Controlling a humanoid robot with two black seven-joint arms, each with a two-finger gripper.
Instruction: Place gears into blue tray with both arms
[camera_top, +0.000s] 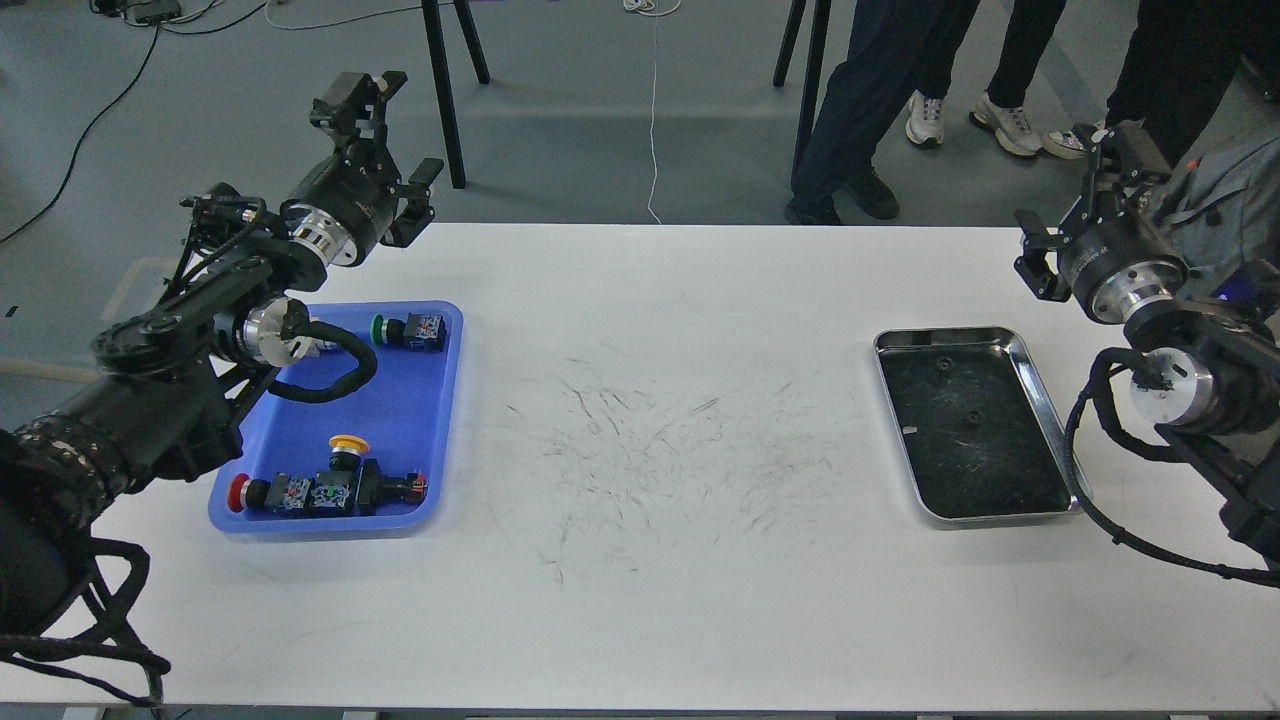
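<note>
While the far ends of both arms stay small and dark from the head view, much goes unread.
Hard to make out: left gripper (362, 92) and right gripper (1118, 140) are seen against the floor and people's legs; still, the fingers of both are wide open.
Hidden: the left arm (190, 330) and its cable cover the rear left part of the blue tray (445, 400).
Left arm pose: raised over the table's far left edge, wrist tilted up and away, gripper above the floor beyond the white table (650, 600).
Right arm (1170, 350) pose: bent at the far right, gripper lifted past the table's far corner, well apart from both trays.
Blue tray: push-button switches (330, 490) along its near side, one green-capped switch (405, 330) at the rear.
Steel tray (1040, 380): two gears as tiny dark discs on its black bottom, barely visible.
</note>
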